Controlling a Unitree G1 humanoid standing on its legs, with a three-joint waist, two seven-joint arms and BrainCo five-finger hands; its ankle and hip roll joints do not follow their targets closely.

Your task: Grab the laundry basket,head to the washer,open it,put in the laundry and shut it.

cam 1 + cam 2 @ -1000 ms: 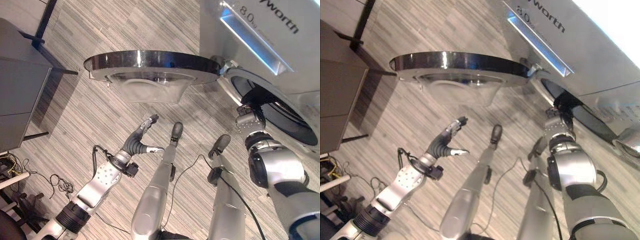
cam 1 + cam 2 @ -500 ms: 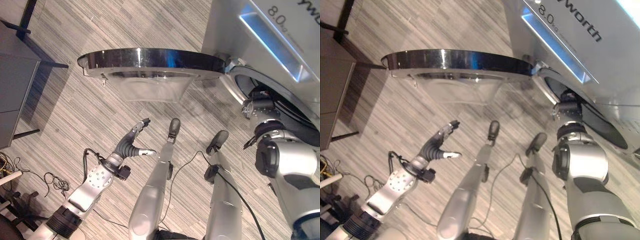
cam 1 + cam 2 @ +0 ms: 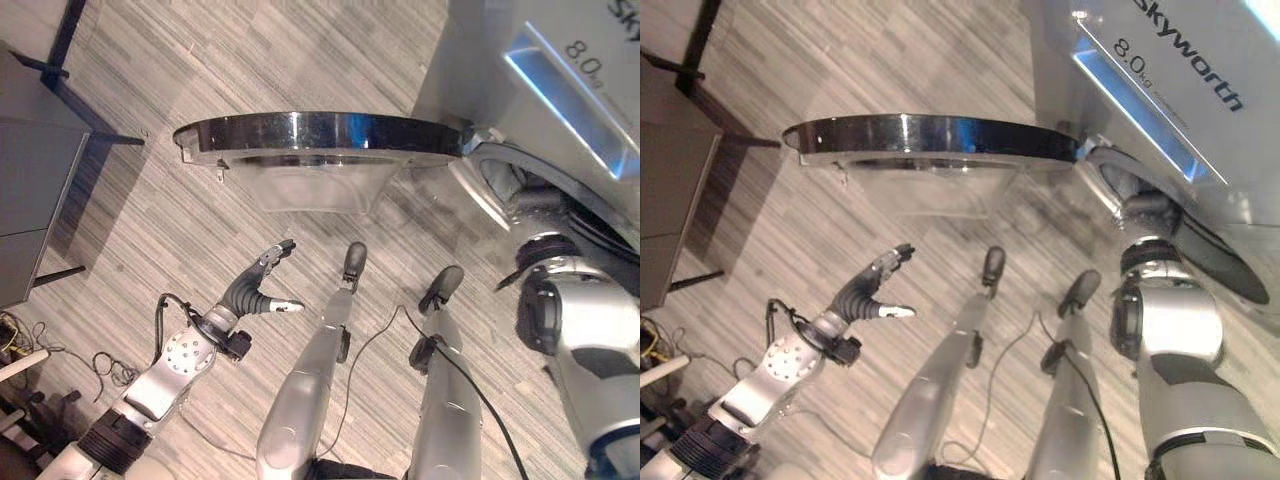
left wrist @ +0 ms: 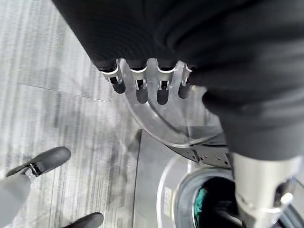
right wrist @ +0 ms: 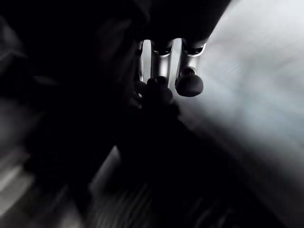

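Now one washer (image 3: 560, 70), one door (image 3: 320, 135) open; left hand (image 3: 255, 292) free.

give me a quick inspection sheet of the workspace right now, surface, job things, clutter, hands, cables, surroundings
surface: grey wood-look floor, no table in use.
job's things: washer with round door swung fully open; something teal shows inside the drum; no laundry basket seen.
clutter: nothing seen on the floor before the washer.
hands: left hand hangs open in free air below the door, holding nothing; right hand reaches into the washer opening, its grip cannot be told.
cables: loose wires lie on the floor at the robot's left.
surroundings: dark cabinet at the left; the robot's own feet in the left wrist view.
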